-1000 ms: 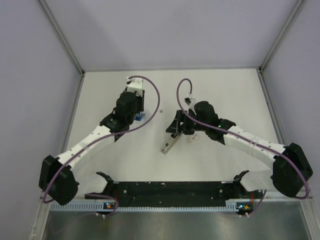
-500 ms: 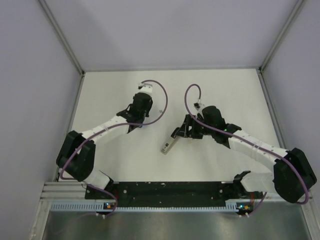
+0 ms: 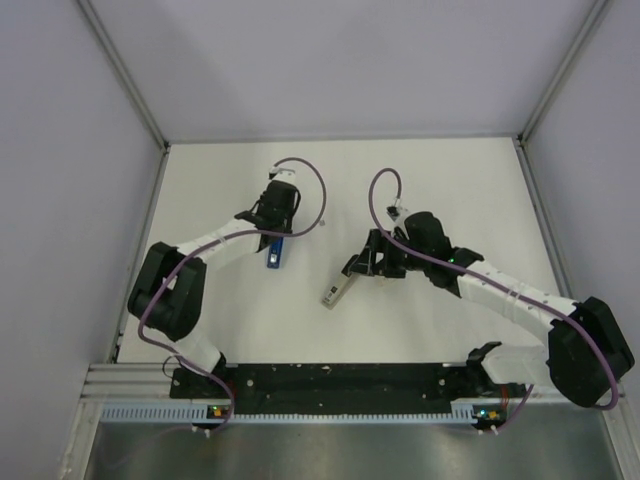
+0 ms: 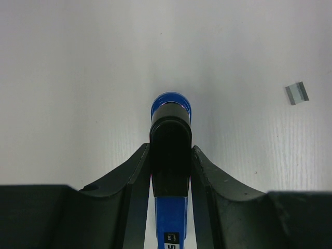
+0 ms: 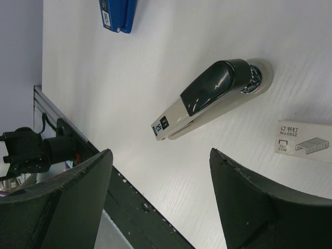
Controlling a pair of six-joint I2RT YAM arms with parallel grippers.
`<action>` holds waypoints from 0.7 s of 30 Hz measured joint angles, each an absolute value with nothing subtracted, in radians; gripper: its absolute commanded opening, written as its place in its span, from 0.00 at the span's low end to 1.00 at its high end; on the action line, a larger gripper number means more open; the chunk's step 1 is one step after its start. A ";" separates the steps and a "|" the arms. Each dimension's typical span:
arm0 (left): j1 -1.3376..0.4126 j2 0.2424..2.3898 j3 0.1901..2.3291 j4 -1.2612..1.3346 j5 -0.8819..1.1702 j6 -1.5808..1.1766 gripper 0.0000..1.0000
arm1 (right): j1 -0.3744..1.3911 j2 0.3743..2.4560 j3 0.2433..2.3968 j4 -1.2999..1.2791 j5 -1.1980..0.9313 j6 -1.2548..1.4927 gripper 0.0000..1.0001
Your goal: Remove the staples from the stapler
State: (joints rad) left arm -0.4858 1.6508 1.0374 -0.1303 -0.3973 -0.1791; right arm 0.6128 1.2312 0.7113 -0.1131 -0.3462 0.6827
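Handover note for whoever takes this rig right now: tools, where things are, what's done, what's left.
Left tool: shut on the blue stapler.
Right tool: open and empty, above the beige stapler, which lies closed near the staple box.
Done: one short staple strip lies loose on the table; source unclear.
Left: open the stapler and take out its staples.

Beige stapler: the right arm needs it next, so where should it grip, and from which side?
Probably the narrow middle of the beige stapler, from above, jaws set across its width: it lies flat and long on the table, and the open right gripper hangs near it.
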 measured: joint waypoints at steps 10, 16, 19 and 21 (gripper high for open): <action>-0.454 1.703 1.097 -0.211 -0.333 -0.192 0.63 | 0.612 1.232 0.712 -0.122 -0.343 0.659 0.99; -0.455 1.671 1.138 -0.282 -0.297 -0.192 0.71 | 0.612 1.230 0.734 -0.176 -0.314 0.606 0.99; -0.459 1.604 1.147 -0.316 -0.253 -0.189 0.73 | 0.610 1.209 0.759 -0.221 -0.253 0.585 0.99; -0.477 1.538 1.147 -0.327 -0.217 -0.183 0.73 | 0.601 1.165 0.771 -0.257 -0.181 0.578 0.99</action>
